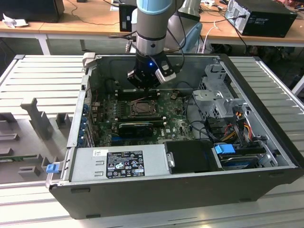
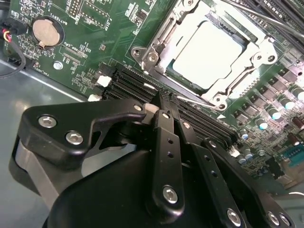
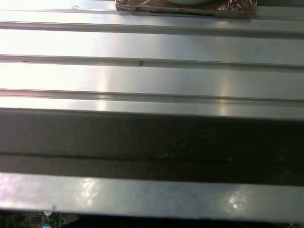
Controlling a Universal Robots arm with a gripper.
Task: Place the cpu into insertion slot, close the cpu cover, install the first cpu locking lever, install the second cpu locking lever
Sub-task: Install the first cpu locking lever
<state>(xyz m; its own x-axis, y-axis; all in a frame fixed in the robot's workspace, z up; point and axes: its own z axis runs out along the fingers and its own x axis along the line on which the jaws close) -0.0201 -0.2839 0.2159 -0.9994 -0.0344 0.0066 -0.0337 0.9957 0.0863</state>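
Hovering over the far part of the open case [image 1: 266,178], the arm [image 1: 152,28] points its gripper [image 1: 145,81] straight down, in the upper middle of the exterior view. In the second wrist view the gripper [image 2: 164,102] has its black fingers [image 2: 166,142] drawn together to a narrow tip with nothing between them; that tip sits over the black memory slots [image 2: 137,85], just short of the socket's near edge.

The cpu [image 2: 206,54] lies flat in the slot [image 1: 141,107], its pale metal top showing as a bright square in the upper right of the second wrist view. The cover [image 2: 166,33] is down around it — the dull silver frame rings the chip on all sides, with the chip showing through its window. The square sits in line with that frame, its edges running diagonally from lower left to upper right. Whether the thin levers along the frame are latched, I cannot tell.

Around the socket: a coin battery [image 2: 47,31] in the upper left of the second wrist view, a row of small capacitors [image 2: 273,114] at the right, and the green board [image 2: 85,61] beneath. In the exterior view a black ridged card [image 1: 135,127] lies just below the socket, a grey power supply [image 1: 118,164] fills the case's near side, and a drive cage [image 1: 216,95] with coloured cables [image 1: 237,130] stands at the right. The first wrist view shows ribbed metal bars [image 3: 152,47] and a dark band.
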